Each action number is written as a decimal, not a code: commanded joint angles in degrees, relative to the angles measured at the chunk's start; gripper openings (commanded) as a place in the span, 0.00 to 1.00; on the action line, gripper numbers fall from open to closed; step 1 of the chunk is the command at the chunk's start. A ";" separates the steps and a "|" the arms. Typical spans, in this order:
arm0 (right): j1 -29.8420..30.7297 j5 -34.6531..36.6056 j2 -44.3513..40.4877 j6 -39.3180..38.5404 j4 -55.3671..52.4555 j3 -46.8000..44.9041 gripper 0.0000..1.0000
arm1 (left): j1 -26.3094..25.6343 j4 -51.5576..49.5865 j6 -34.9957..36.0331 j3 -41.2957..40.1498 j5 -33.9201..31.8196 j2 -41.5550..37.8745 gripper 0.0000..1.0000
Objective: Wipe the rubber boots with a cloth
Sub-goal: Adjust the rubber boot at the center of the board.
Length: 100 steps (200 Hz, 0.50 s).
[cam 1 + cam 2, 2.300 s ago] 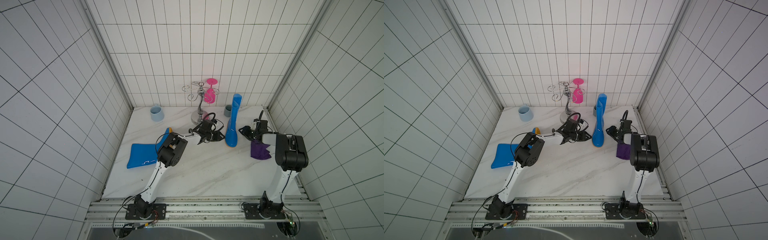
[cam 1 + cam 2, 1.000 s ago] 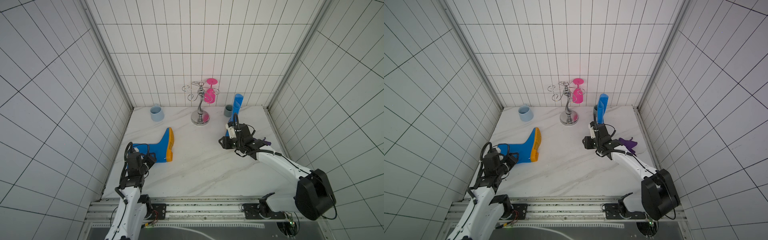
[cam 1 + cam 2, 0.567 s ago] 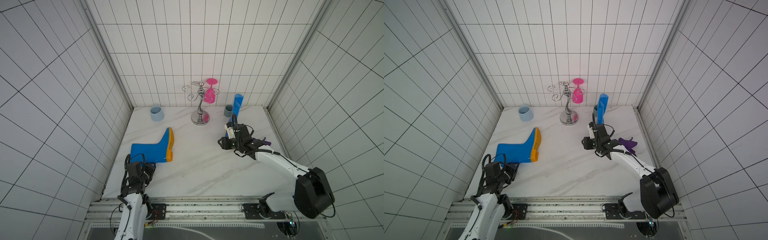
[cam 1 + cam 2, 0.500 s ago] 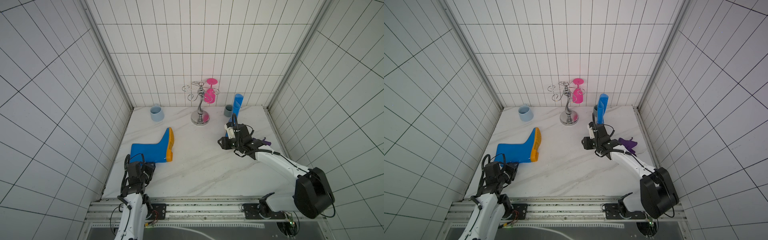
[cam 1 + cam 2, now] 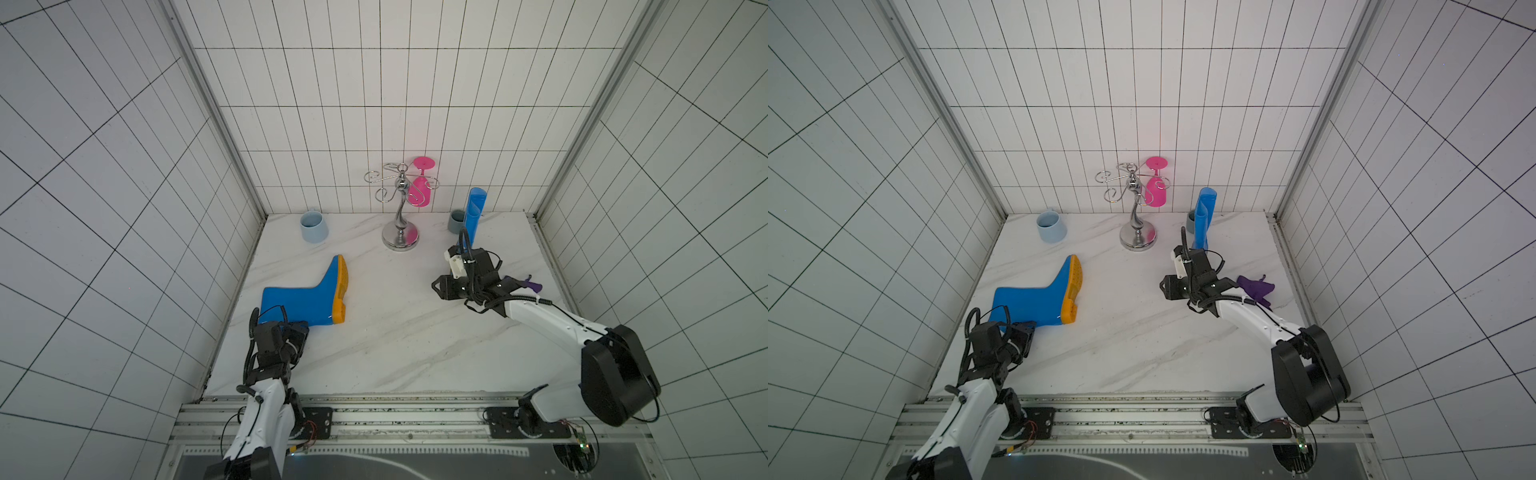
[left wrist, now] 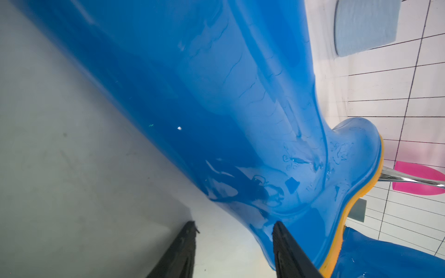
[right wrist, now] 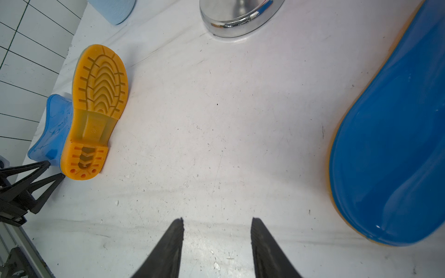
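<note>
White-tiled booth, white marbled worktop. By my read you're sitting early in the job, since nothing is wiping anything right now. The cloth, a small dark-purple fabric rag, is lying crumpled on the worktop near the right wall, behind the right arm's wrist, in nobody's grip. The lying boot, glossy bright-blue rubber with an orange-yellow sole, is resting on its side on the left arm's side. The upright boot, same blue rubber, is standing at the back by a grey cup.

Your left fingers are hovering just beside the lying boot's shaft, partly spread and gripping nothing. I can't tell whether they're touching it. Your right fingers are pointing at bare worktop beside the upright boot's foot, partly spread and also empty.

Smeary marks are showing on the lying boot in the left wrist view, so I'm judging it unwiped. Remaining: picking up the cloth and wiping both boots.
</note>
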 commanded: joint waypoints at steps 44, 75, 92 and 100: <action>0.29 -0.46 1.35 -1.52 1.08 0.41 0.47 | 0.25 11.13 -0.23 0.12 -4.43 6.52 0.43; 0.20 -0.26 1.00 -1.75 0.82 0.37 0.47 | 0.23 13.10 0.45 2.08 -6.21 6.22 0.19; 0.07 0.22 0.23 -1.88 0.49 0.10 0.47 | 0.29 12.91 1.70 2.96 -5.89 4.80 0.04; -0.13 0.43 -0.28 -1.97 0.31 0.00 0.47 | 0.23 12.48 2.40 3.28 -5.69 3.63 0.01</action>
